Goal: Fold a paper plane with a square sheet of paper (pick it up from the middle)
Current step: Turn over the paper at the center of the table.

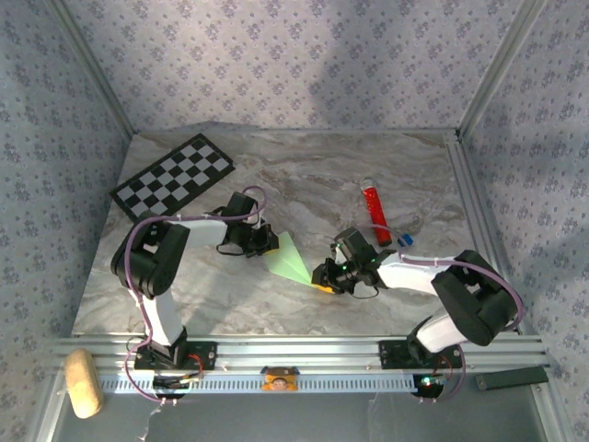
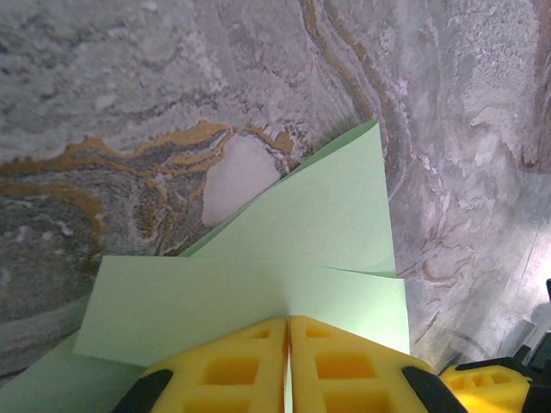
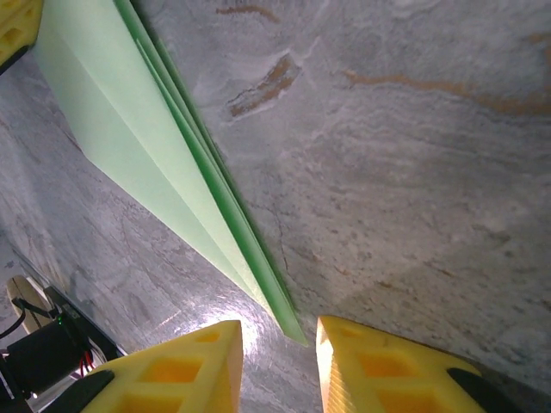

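The paper plane (image 1: 291,260) is a light green, folded sheet in the shape of a long triangle, and it lies on the marble-patterned table (image 1: 304,184) a little in front of the middle, between the two arms. In the left wrist view the paper plane (image 2: 293,249) shows two folded flaps that meet along a centre crease, and this crease runs straight into the left gripper (image 2: 288,327). Its yellow fingers (image 2: 232,370) are pressed together with the paper edge between them, so this pincer holds the paper plane at its wide end. In the top view the left gripper (image 1: 264,241) is at the upper left end of the paper. The right gripper (image 1: 322,279) is at the lower right end, at the pointed tip. In the right wrist view the layered edge of the paper plane (image 3: 129,146) runs down to a sharp tip that ends in the gap of the right gripper (image 3: 280,331). The fingers (image 3: 189,370) there stand narrowly apart, with bare table between them, and they do not clamp the paper. Further out, a red tube (image 1: 375,212) lies behind the right arm, and a black-and-white checkerboard (image 1: 173,175) lies at the far left corner of the table.
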You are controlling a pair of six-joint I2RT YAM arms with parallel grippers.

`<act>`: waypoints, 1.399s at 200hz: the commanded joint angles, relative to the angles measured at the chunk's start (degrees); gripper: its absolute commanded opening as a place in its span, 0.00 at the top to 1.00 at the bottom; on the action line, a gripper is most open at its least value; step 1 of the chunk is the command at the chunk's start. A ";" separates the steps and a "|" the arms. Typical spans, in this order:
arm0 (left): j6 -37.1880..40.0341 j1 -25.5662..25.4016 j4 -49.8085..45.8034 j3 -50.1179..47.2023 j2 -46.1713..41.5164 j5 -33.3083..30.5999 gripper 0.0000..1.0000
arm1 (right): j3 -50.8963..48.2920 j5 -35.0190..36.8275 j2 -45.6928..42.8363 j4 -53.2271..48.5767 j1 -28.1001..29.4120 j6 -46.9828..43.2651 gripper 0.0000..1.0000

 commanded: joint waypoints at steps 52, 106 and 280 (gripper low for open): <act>0.03 0.44 -1.57 -0.76 0.69 -1.77 0.90 | -0.51 -3.01 2.49 2.60 -0.55 1.49 0.70; -0.23 0.53 -1.27 -0.49 0.89 -1.60 0.91 | -0.05 -5.12 4.98 7.18 -0.32 3.31 0.71; -1.87 1.30 -1.14 -0.62 1.59 -0.72 0.91 | -2.08 -5.08 3.63 9.37 -1.23 4.40 0.72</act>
